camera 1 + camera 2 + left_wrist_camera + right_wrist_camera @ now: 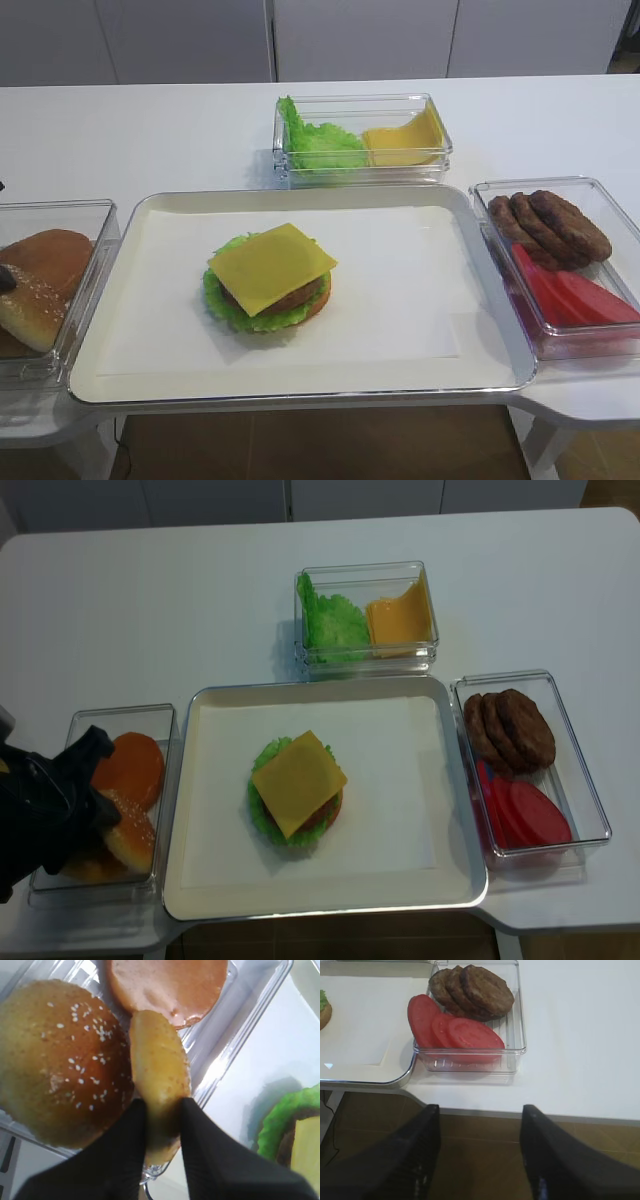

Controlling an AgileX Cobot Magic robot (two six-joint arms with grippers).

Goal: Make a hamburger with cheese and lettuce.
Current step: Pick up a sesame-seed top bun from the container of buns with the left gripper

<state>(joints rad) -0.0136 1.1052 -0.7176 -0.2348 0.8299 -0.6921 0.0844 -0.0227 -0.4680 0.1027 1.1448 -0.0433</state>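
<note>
While the hamburger (268,280) sits without a top near the middle of the white tray (420,340), the left gripper (164,1110) is down in the clear bin (60,880) at the tray's left edge. Its two black fingers (125,1145) pinch a sesame bun top (160,1085) that stands on edge, squeezed from both faces. A second seeded bun (60,1060) lies dome up beside it, and a plain bun half (170,985) rests crust side up behind.

On the stack, the cheese (272,262) lies flat over the brown patty, corners jutting out, with the lettuce (230,305) frilling out underneath.

Over on the right, the right gripper (480,1150) hangs off the table edge with fingers spread and nothing between them, short of the bin (517,1035) of tomato slices (455,1030) and spare patties (472,990). Another bin (362,140) behind the tray holds loose leaves and cheese slices.
</note>
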